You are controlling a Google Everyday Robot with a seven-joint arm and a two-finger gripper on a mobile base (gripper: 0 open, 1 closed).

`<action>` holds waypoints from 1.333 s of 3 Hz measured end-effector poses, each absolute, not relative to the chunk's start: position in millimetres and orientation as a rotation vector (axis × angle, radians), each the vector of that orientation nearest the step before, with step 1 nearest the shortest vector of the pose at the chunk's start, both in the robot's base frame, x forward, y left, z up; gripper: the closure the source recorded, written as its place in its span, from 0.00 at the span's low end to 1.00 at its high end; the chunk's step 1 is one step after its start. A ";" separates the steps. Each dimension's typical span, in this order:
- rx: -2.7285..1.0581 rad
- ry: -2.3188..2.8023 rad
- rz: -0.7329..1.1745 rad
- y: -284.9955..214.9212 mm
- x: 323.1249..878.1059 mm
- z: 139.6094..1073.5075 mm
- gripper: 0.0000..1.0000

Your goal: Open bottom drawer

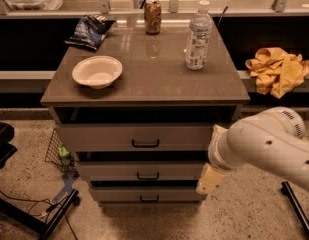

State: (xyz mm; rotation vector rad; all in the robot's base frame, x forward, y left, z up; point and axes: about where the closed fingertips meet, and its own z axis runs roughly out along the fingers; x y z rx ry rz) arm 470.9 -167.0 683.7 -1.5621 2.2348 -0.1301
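Observation:
The bottom drawer [119, 194] is the lowest and slimmest of three grey fronts in the cabinet. Its small black bar handle [149, 198] sits at mid-front, and the front lies flush, pushed in. The middle drawer [114, 171] and the tall top drawer [104, 136] are above it. My gripper [209, 179] hangs from the thick white arm [266, 144] at the right, in front of the cabinet's right edge, level with the middle and bottom fronts and to the right of the handle.
On the cabinet top stand a white bowl [97, 71], a chip bag [90, 30], a can [152, 16] and a water bottle [198, 36]. A yellow cloth [278, 70] lies on the ledge at right. A wire basket [58, 151] and black cart legs [49, 216] are on the floor at left.

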 end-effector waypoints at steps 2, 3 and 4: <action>-1.500 2.096 -0.279 -144.4 503.7 672.1 0.00; -1.503 2.103 -0.281 -145.7 502.6 671.5 0.00; -1.501 2.099 -0.264 -147.5 502.0 654.3 0.00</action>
